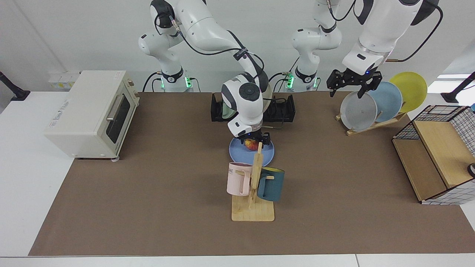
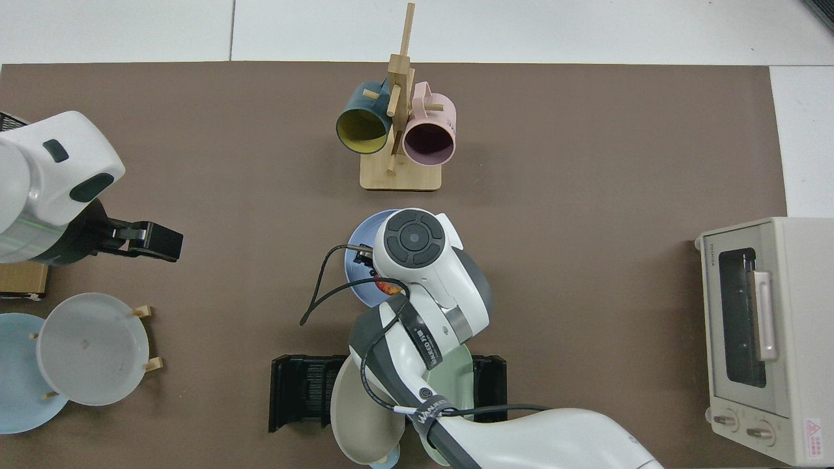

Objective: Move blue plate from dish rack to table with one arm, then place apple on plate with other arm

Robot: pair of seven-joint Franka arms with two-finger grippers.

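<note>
While one apple point(image 1: 252, 145) lies on one blue plate point(image 1: 237, 151), right gripper point(image 1: 254, 141) fingers straddle it, left gripper point(image 1: 352, 84) fingers spread

Plain white wall point(image 1: 92, 33) behind the table, white socket strip point(image 1: 61, 77) low on it, bright window patch point(image 1: 451, 76) at the far side, black stands point(image 1: 11, 89) at both edges, even overhead light, soft shadows on the brown mat point(image 1: 148, 185)

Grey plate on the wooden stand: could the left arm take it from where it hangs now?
Probably yes. The left pincer hangs open well up and off to the side of the grey plate, the front one in the wooden stand, with nothing between them. The right pincer is busy over the apple on the blue plate.
</note>
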